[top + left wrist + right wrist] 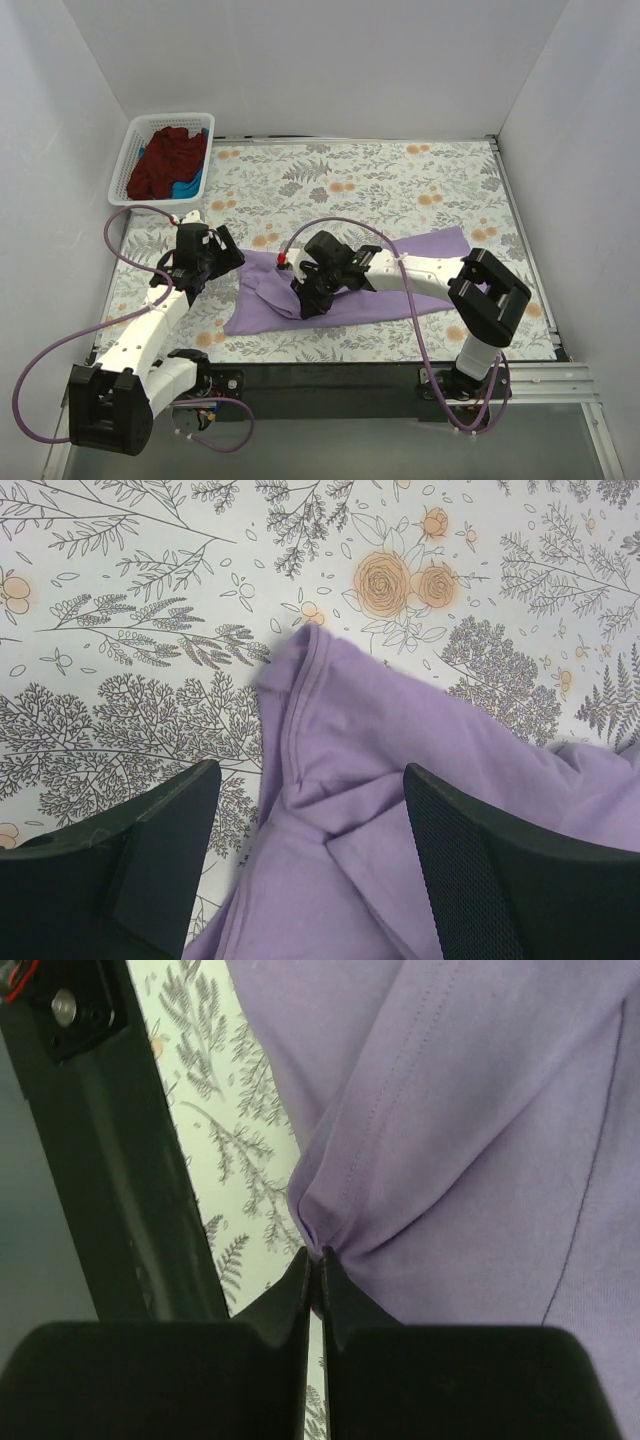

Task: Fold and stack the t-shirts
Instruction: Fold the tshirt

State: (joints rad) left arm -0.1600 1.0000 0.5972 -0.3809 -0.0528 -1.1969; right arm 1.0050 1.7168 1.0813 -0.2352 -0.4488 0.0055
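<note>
The lavender t-shirt [420, 272] lies stretched across the near half of the table, wrinkled at its left end. My right gripper [307, 300] is shut on a pinched fold of the lavender t-shirt [450, 1140] at its near edge, cloth bunching at the fingertips [300, 1278]. My left gripper [222, 257] is open over the shirt's left corner; in the left wrist view the lavender t-shirt [400, 770] lies between the two fingers [160, 830], unheld. A dark maroon t-shirt [167, 160] and a bright blue t-shirt [190, 185] lie in the basket.
A white lattice basket [126, 160] stands at the far left corner. The table has a floral cloth [380, 180]. White walls enclose left, back and right. The black table front rail [120, 1160] runs just beside the right gripper.
</note>
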